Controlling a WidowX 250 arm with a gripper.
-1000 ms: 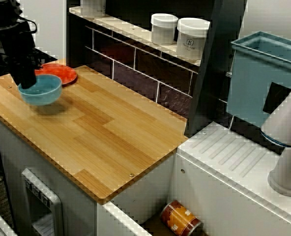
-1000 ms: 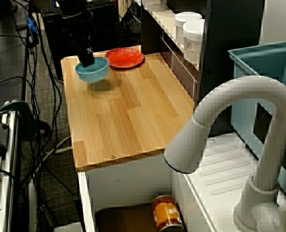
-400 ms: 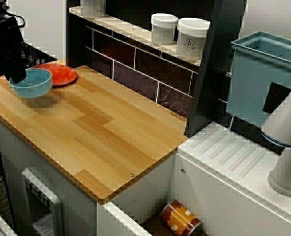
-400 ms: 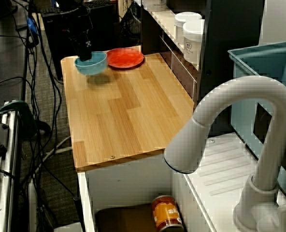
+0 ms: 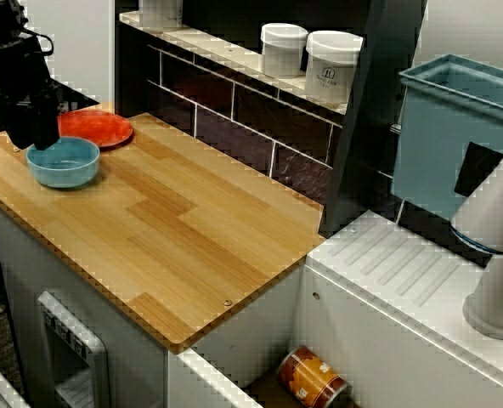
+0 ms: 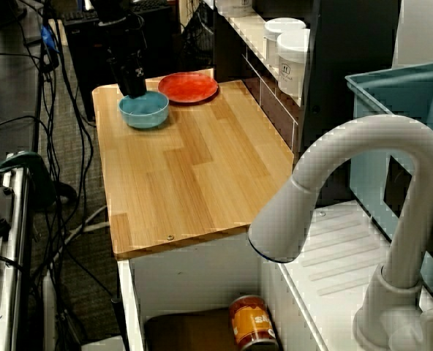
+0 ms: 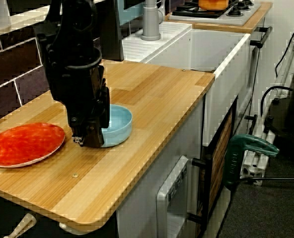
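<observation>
Whether the bowl [image 7: 119,121] is pinched by the gripper [image 7: 90,140] cannot be told; dragged sideways, it could be tipped onto the plate [image 7: 25,144].

One blue bowl [image 5: 63,161] and one red plate [image 5: 98,129] lie on the single worktop [image 5: 183,229], the plate at the bowl's one o'clock. One end effector [image 5: 32,140] is in view. Two white jars show whole on the shelf [image 5: 234,58]: a smaller jar [image 5: 283,49], and a larger jar [image 5: 332,66] at its three o'clock. One can [image 5: 312,378], one faucet [image 6: 348,212], one teal bin [image 5: 455,127].
</observation>
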